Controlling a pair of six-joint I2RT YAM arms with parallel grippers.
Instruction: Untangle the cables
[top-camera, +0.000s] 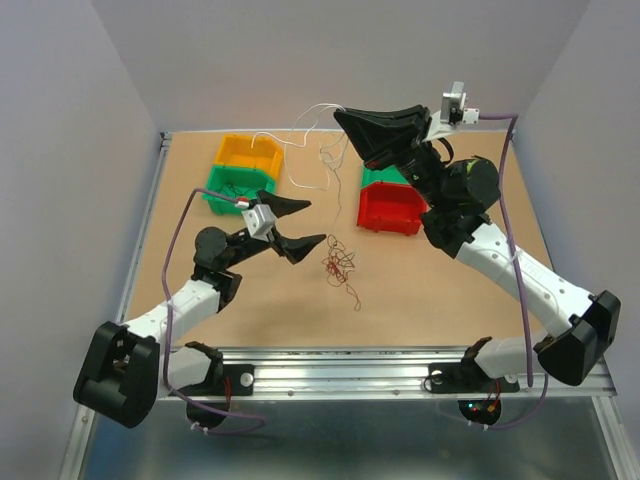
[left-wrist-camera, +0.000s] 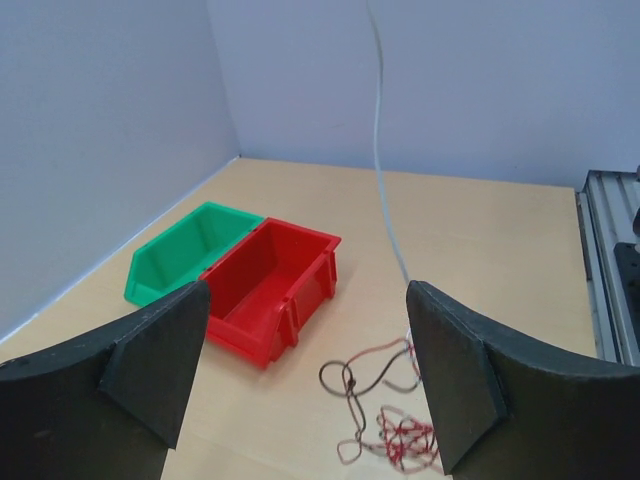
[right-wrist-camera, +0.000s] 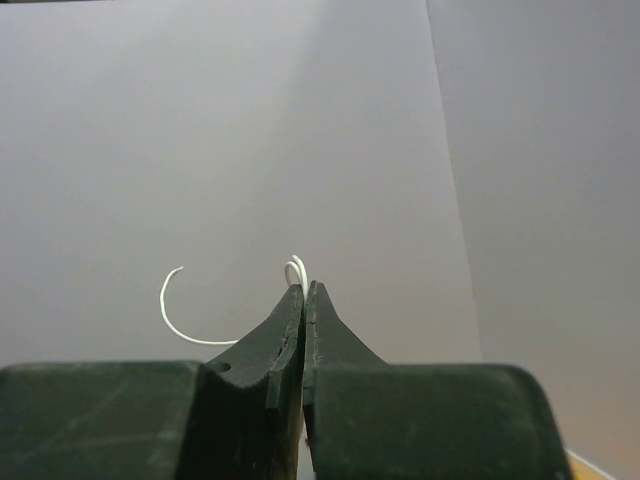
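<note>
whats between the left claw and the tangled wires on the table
Nothing but bare tabletop; the top view shows the open left claw just left of the wire tangle.

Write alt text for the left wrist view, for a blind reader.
The open left gripper frames a small tangle of reddish-brown wires lying on the tan table, and one white wire rises from near it past the top edge. To the tangle's left, a red bin and a green bin sit side by side.

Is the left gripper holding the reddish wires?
No, the left gripper stands open, and the reddish wires lie on the table.
</note>
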